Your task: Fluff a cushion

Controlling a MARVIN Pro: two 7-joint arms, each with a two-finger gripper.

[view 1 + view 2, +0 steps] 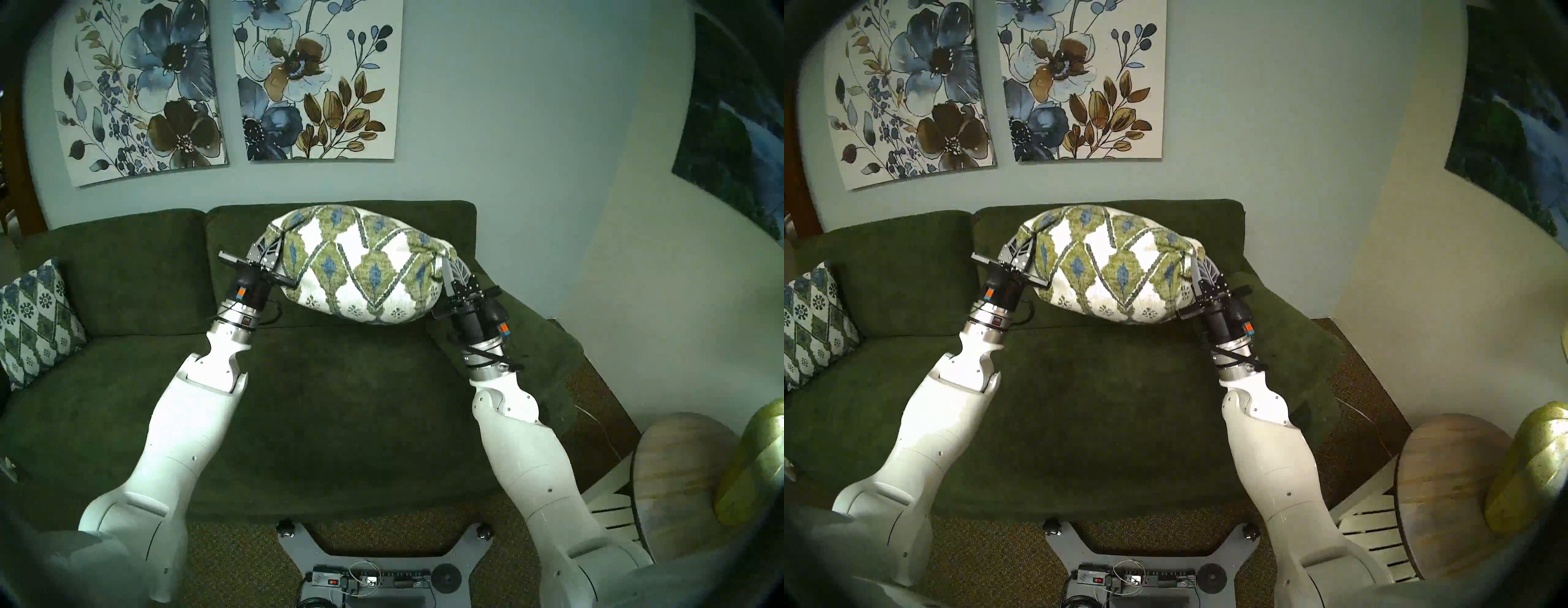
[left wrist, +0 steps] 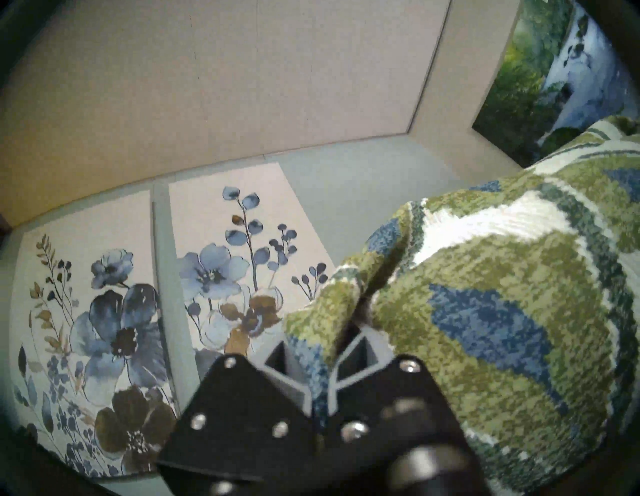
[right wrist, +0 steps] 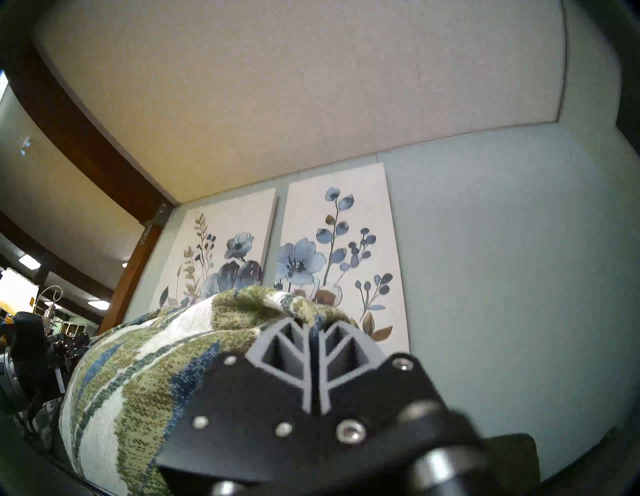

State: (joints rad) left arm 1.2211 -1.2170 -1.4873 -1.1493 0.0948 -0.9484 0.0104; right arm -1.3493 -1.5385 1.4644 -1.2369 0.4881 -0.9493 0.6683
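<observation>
A dark green sofa (image 1: 297, 424) stands against a pale wall hung with floral canvases (image 1: 229, 85). Above its seat, the cushion (image 1: 360, 267) hangs between the left end effector (image 1: 271, 250) and right end effector (image 1: 452, 271), each clenched on a bunched corner.

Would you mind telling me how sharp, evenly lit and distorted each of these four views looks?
Both head views: dim, bluish, dark fisheye rim, walls bowed; the cream, olive and blue zigzag cushion is fairly sharp. Left wrist view: the black left gripper mount is blurred up close, the cushion weave crisp. Right wrist view: the right gripper mount is blurred, a yellow cast tints the ceiling at left.
</observation>
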